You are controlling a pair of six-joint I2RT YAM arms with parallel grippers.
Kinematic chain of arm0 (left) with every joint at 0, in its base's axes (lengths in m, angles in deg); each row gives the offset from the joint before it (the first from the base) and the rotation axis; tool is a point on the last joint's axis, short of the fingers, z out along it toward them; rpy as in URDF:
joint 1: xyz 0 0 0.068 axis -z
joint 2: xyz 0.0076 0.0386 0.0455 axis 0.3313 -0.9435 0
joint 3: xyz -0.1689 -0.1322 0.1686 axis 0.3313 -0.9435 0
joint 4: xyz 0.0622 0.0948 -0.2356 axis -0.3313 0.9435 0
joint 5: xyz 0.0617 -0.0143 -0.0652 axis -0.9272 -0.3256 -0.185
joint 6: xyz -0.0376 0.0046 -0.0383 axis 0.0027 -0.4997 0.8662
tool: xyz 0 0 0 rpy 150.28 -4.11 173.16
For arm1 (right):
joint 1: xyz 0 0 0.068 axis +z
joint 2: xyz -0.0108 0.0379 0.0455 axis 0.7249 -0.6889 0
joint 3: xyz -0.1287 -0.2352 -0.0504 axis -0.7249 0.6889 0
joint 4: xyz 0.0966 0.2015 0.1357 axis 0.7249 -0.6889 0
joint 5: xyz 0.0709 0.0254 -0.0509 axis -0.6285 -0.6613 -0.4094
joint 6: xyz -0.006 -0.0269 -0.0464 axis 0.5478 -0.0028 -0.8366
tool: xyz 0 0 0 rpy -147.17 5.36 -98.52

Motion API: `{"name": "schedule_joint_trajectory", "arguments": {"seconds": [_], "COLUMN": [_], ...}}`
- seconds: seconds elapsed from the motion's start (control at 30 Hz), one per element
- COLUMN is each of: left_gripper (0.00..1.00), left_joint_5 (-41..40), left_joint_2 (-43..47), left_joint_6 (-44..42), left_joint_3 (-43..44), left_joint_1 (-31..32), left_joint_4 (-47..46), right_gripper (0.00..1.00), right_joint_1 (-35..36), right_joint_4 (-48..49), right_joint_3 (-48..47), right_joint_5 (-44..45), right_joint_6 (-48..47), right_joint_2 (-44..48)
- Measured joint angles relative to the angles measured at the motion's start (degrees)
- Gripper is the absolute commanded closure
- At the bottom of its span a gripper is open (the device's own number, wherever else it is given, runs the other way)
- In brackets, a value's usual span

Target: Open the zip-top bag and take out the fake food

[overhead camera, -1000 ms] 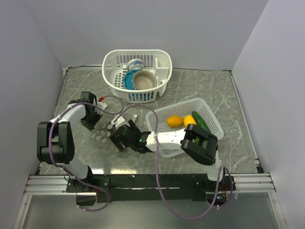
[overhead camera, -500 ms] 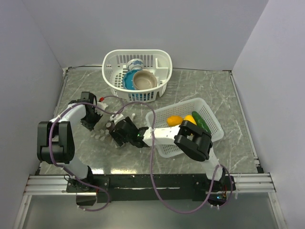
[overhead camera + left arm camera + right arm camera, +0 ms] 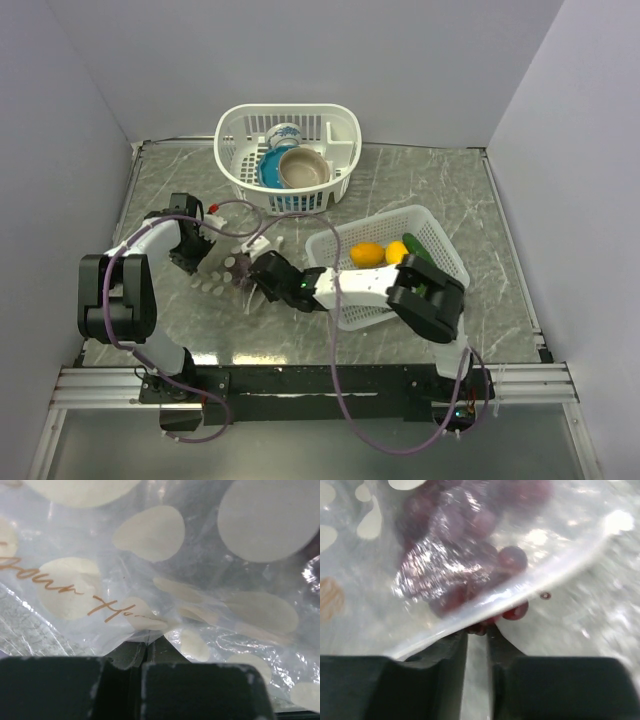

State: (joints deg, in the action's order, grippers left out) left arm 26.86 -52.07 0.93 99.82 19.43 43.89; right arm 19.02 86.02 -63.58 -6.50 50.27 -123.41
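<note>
The fingers (image 3: 200, 690) of the left gripper (image 3: 145, 652) stand at the bottom of the left wrist view, pressed together, and a fold of the bag (image 3: 210, 565) goes down between their tips, so they grip it. The bag fills the rest of this frame: clear, wrinkled film with pale round dots and some brown handwriting at the left.

In the right wrist view the fingers (image 3: 395, 690) of the right gripper (image 3: 477, 635) are at the bottom with only a thin gap between them. The whitish zip strip (image 3: 545, 575) runs from lower left to upper right just above the tips. Dark purple grapes (image 3: 465, 545) show through the film in the upper middle, and one grape sits right at the tips. I cannot tell if the fingers really hold something.

In the top view the bag (image 3: 218, 270) lies on the table (image 3: 430, 190), left of center, between both grippers. The grapes (image 3: 236, 266) are inside it. An orange fruit (image 3: 367, 254), a yellow fruit (image 3: 397, 251) and a cucumber (image 3: 422, 252) lie in the basket (image 3: 440, 285) to the right.
</note>
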Motion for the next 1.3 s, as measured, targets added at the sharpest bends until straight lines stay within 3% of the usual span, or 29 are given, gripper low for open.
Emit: {"name": "schedule_joint_trajectory", "arguments": {"seconds": [0.47,0.57,0.6,0.67,0.7,0.8,1.0,1.3], "left_gripper": [0.99,0.99,0.99,0.99,0.99,0.99,0.99,0.99], "left_joint_5": [-0.44,-0.44,-0.44,-0.44,-0.42,-0.39,-0.44,-0.22], "left_joint_2": [0.0,0.0,0.0,0.0,0.0,0.0,0.0,0.0], "left_joint_6": [0.0,0.04,0.09,0.22,0.22,0.31,0.39,0.28], "left_joint_3": [-0.11,-0.11,-0.11,-0.11,-0.11,-0.11,-0.11,-0.11], "left_joint_1": [-1.88,-1.88,-1.88,-1.88,-1.88,-1.88,-1.88,-1.88], "left_joint_4": [-0.48,-0.44,-0.37,-0.31,-0.28,-0.28,-0.2,-0.15], "right_gripper": [0.82,0.63,0.47,0.32,0.17,0.0,0.0,0.0], "right_joint_1": [0.26,-0.11,-0.26,-0.68,-0.76,0.59,5.07,4.31], "right_joint_4": [-8.46,-10.14,-10.56,-10.84,-10.93,-11.17,-12.15,-13.86], "right_joint_3": [20.35,23.58,24.2,24.57,24.41,22.32,11.5,-5.68], "right_joint_5": [8.94,11.21,11.5,11.19,10.71,9.4,6.21,5.05], "right_joint_6": [8.39,9.42,9.46,8.81,8.39,6.71,0.63,-6.4], "right_joint_2": [42.56,50.95,52.92,54.55,53.96,49.24,29.79,4.46]}}
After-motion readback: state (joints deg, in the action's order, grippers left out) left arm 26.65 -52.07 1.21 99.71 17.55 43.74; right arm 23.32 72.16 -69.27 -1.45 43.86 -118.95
